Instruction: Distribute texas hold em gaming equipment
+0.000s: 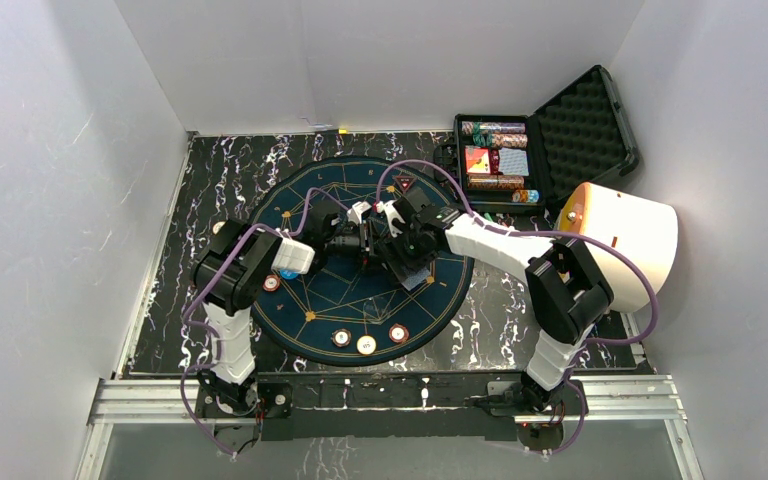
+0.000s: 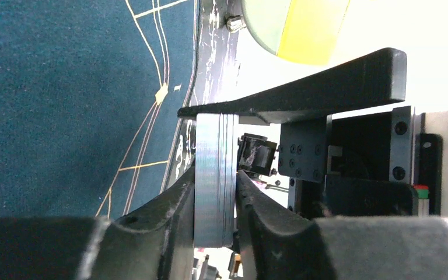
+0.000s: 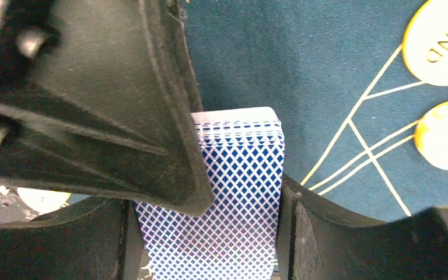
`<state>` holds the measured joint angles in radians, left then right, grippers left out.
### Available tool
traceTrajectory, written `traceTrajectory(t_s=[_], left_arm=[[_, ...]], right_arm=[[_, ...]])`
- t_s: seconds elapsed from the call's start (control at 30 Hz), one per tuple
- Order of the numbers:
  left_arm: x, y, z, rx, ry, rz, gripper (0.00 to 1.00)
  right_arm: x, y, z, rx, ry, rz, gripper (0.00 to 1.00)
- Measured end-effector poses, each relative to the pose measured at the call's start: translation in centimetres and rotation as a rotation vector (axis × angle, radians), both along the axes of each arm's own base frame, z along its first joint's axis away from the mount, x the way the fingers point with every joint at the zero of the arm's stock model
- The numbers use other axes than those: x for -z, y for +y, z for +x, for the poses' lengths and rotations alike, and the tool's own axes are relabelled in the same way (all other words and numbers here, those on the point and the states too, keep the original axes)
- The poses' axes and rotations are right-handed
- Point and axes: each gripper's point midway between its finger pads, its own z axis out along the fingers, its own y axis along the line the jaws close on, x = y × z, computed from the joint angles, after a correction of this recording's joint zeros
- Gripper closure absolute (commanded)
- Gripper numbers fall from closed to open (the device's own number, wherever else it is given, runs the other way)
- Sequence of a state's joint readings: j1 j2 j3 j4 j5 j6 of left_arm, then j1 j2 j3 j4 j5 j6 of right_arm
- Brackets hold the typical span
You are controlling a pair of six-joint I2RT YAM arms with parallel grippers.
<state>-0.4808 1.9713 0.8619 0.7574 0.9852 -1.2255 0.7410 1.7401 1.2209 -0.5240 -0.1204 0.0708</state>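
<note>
The left claw (image 2: 214, 175) is closed on the deck of cards (image 2: 213, 146). One finger (image 2: 169, 216) presses each broad face, so from its own wrist view the deck shows edge-on as a thin grey stack. The right claw (image 3: 210, 204) meets it from the opposite side. Its fingers (image 3: 326, 233) lie against the deck's two opposite edges with no gap to be seen, so it is clamped across the width of the same deck. In the right wrist view the blue diamond-patterned back fills the space between those fingers, and one of the left claw's fingers lies slantwise over the upper left of it. Both claws hold the deck just above the round teal mat (image 1: 300, 200), near its middle.

Just past the right claw's outer finger, two pale discs with yellow rims (image 3: 443, 41) lie flat on the mat, one of them lettered. On the arm-base side of the claws, along the mat's near rim, three round chips (image 1: 366, 345) sit in a short row, apart from one another. Beside the left arm, well behind its claw, a red and white chip (image 1: 271, 283) and a blue disc (image 1: 288, 272) lie close together.

Further out, beyond the right claw and off the mat, a black case (image 1: 460, 130) stands open with its foam-lined lid tipped back. Rows of chips and card boxes are packed inside it. A big white cylinder with an orange end (image 1: 625, 235) lies beside the right arm. The mat rests on a black marbled tabletop (image 1: 220, 170).
</note>
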Motion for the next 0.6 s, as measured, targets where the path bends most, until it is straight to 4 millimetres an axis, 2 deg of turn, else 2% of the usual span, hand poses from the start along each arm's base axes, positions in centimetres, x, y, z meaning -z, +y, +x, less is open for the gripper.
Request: traceTrajectory(t_s=[0.13, 0.27, 0.3, 0.43, 0.6], left_arm=[[-0.1, 0.1, -0.1, 0.010, -0.019, 0.018, 0.58], [0.2, 0.2, -0.1, 0.019, -0.027, 0.038, 0.53], [0.3, 0.2, -0.1, 0.021, -0.027, 0.042, 0.45], [0.8, 0.3, -0.1, 0.030, -0.035, 0.068, 0.29], [1.0, 0.5, 0.2, 0.039, -0.057, 0.091, 0.26]], right_arm=[[-0.2, -0.5, 0.4, -0.027, -0.030, -0.032, 0.52], [0.0, -1.2, 0.6, -0.041, -0.044, -0.063, 0.53], [0.0, -1.3, 0.7, -0.042, -0.045, -0.066, 0.53], [0.1, -1.6, 0.5, -0.057, -0.044, -0.081, 0.53], [0.1, -1.5, 0.4, -0.073, -0.042, -0.077, 0.55]])
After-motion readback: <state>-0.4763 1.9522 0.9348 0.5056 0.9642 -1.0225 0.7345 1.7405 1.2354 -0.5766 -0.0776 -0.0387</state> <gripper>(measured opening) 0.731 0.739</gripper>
